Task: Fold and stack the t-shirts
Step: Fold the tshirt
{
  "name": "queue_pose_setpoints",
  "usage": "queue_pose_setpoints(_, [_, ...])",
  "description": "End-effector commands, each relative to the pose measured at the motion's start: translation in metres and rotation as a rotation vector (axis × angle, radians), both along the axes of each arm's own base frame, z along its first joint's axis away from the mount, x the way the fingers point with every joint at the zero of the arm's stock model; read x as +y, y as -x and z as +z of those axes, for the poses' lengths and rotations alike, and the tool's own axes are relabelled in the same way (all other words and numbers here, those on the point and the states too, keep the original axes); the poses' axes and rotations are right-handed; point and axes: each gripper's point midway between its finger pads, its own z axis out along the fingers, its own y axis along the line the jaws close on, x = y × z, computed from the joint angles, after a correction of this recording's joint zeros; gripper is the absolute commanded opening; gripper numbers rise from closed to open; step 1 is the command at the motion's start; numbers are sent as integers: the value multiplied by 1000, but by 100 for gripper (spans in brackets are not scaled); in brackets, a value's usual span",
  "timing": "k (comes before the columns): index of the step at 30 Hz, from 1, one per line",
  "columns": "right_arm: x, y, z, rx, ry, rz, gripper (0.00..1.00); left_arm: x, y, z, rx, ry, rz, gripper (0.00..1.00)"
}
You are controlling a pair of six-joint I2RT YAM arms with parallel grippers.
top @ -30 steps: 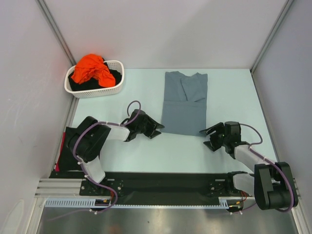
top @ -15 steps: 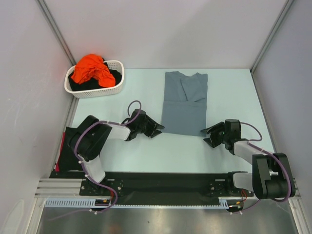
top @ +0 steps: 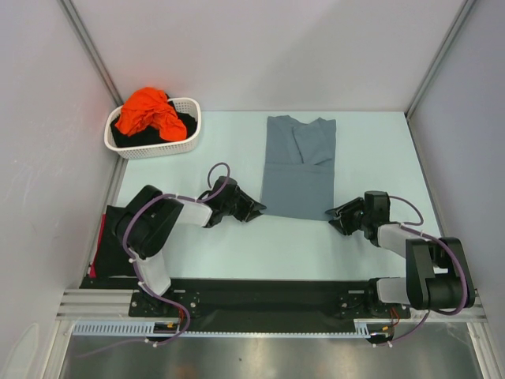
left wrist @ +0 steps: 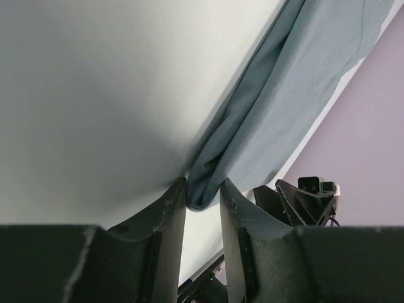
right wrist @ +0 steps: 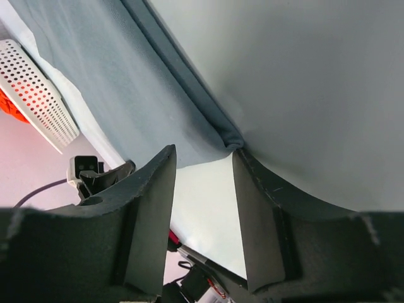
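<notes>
A slate grey-blue t-shirt (top: pixel 298 166) lies flat on the table, folded into a compact rectangle. My left gripper (top: pixel 256 209) is low at its near left corner. In the left wrist view the jaws (left wrist: pixel 203 189) are narrow and the rolled corner of the cloth (left wrist: pixel 297 82) sits between the two tips. My right gripper (top: pixel 335 215) is at the near right corner. Its jaws (right wrist: pixel 203 154) stand apart, and the shirt's corner (right wrist: pixel 232 140) only touches the right fingertip. A bright orange t-shirt (top: pixel 146 110) and a black one (top: pixel 185 122) lie crumpled in the basket.
The white slotted basket (top: pixel 193 130) stands at the table's back left, also visible in the right wrist view (right wrist: pixel 38 88). A dark flat pile (top: pixel 106 237) lies beside the left arm's base. Grey walls close in on both sides and at the back.
Both grippers have narrowed. The right gripper has slid forward to the shirt's near right corner. The left gripper has closed in on the near left corner.
</notes>
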Motion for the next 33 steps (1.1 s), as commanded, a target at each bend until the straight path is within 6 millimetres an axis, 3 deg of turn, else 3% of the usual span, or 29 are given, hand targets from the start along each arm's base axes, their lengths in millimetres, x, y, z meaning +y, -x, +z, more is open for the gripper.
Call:
queue_pose_setpoints(1, [-13,15,-28,93,77,-9,46,3,-8,-4,-1,-21,16,33])
queue_pose_setpoints(3, [-13,16,-30,98,77,-6,39,3,-9,-3,-2,-20,17,31])
queue_pose_setpoints(5, [-14,16,-30,100,71,-4,38,2,-8,-4,2,-21,11,31])
queue_pose_setpoints(8, [-13,15,-32,98,64,5,25,2,-9,-5,5,-28,2,27])
queue_pose_setpoints(9, [-12,14,-31,91,60,8,13,3,-9,-6,6,-30,3,25])
queue_pose_setpoints(11, [-9,13,-31,92,47,26,0,3,-9,-5,6,-26,1,23])
queue_pose_setpoints(16, [-1,20,-32,102,39,112,0,1,-3,-7,18,-32,-39,0])
queue_pose_setpoints(20, [-2,34,-30,116,60,151,0,6,8,-6,24,-62,-72,0])
queue_pose_setpoints(21, [-1,47,-34,158,57,163,0,9,10,-2,18,-63,-73,0])
queue_pose_setpoints(28, [1,83,-24,166,81,229,0,23,43,8,4,-72,-99,0])
queue_pose_setpoints(31, [5,94,-10,138,83,249,0,21,63,14,1,-58,-112,0])
queue_pose_setpoints(32, [9,93,3,89,92,265,0,20,74,12,13,-62,-127,0])
queue_pose_setpoints(33, [8,104,1,126,103,269,0,19,79,14,15,-59,-133,1])
